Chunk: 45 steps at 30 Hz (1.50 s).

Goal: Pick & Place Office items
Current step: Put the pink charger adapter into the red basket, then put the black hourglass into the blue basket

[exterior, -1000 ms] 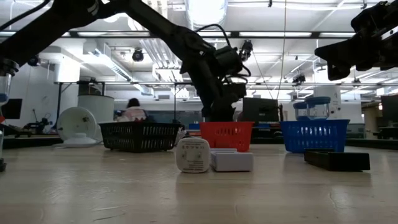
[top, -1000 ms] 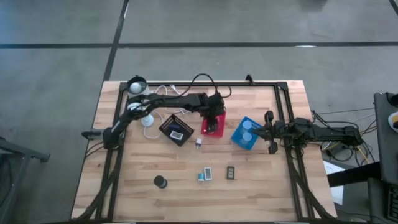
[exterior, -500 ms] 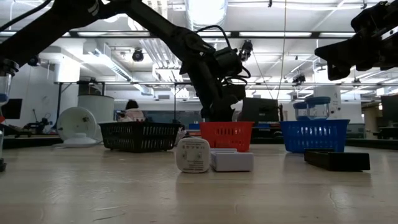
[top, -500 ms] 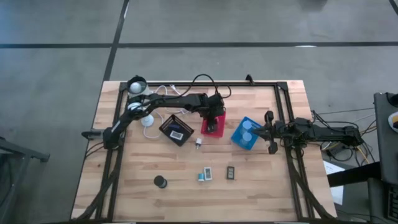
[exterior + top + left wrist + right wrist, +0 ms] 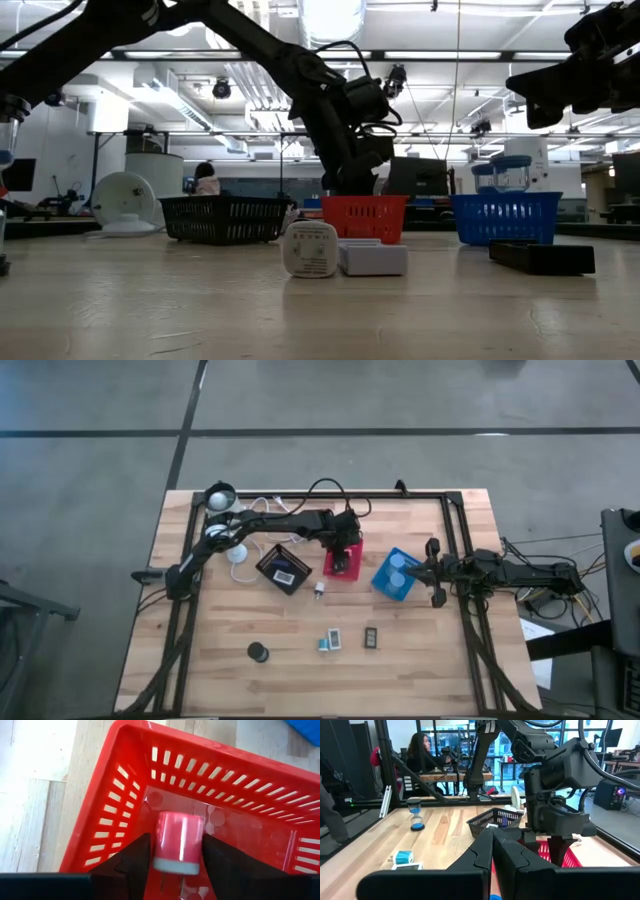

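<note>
Pink block [image 5: 178, 843], a small cylinder-like piece with a pale end, is sitting between your left gripper [image 5: 176, 857] fingers, directly above the floor of the red bin [image 5: 115, 805]. Whether the fingers are pinching it or just flanking it, you cannot tell from these views. In the high view, your left gripper [image 5: 343, 553] is hovering over the red bin [image 5: 330, 565], which is standing between the black bin [image 5: 272, 560] and the blue bin [image 5: 385, 582]. Two pale-blue round pieces [image 5: 401, 564] are lying in the blue bin. On the bare table [image 5: 200, 680], a sand timer [image 5: 259, 652], a teal and white block [image 5: 330, 640] and a black block [image 5: 371, 637] are lying apart. Your right gripper [image 5: 432, 572] is waiting just beside the blue bin, fingers pressed together.
</note>
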Each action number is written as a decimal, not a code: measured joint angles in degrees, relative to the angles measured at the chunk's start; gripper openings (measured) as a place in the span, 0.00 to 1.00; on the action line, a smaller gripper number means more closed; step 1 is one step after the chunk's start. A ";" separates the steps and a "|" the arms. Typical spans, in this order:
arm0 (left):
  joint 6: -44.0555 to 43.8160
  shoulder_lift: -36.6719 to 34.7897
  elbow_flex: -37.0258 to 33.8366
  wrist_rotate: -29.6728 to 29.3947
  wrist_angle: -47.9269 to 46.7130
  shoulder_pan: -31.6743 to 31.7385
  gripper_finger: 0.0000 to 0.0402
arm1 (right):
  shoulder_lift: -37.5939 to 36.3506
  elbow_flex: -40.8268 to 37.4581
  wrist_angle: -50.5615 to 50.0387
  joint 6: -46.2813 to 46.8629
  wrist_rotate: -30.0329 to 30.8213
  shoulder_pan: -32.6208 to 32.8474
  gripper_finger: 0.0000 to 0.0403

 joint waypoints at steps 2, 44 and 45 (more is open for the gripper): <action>0.04 0.00 0.00 -0.12 0.02 0.00 0.45 | 0.00 -0.02 0.02 0.00 0.00 0.00 0.02; -3.52 -64.59 -11.96 -2.71 -26.29 -2.14 0.02 | -0.04 -0.02 3.49 -0.97 0.33 0.02 0.02; -3.48 -67.94 -15.19 -1.31 -23.11 -2.14 0.02 | -0.04 -0.01 4.07 -0.94 0.35 0.01 0.02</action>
